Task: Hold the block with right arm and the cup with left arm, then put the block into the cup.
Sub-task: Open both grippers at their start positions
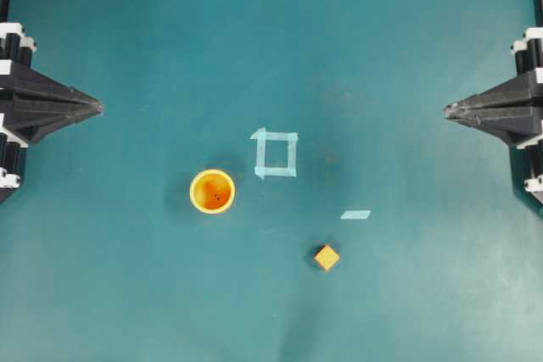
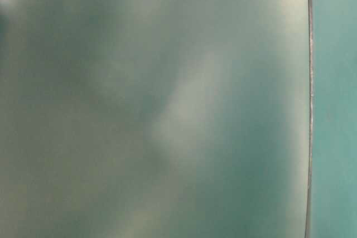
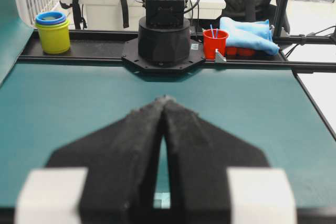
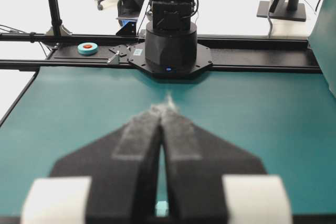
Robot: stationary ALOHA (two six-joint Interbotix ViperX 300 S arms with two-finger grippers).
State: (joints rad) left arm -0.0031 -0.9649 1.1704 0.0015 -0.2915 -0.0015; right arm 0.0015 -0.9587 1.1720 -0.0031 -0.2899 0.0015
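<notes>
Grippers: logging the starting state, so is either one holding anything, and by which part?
Nothing is held. The left gripper and right gripper are shut, empty, far from the cup and block.

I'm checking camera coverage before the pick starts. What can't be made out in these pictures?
- Table-level view: all blur, nothing on the table identifiable.
- Both wrist views: the cup and the block fall outside the frame; the shut left gripper and right gripper show.
- Overhead view: both arms are cut off by the side edges.
- Dark specks inside the cup: too small to identify.
</notes>
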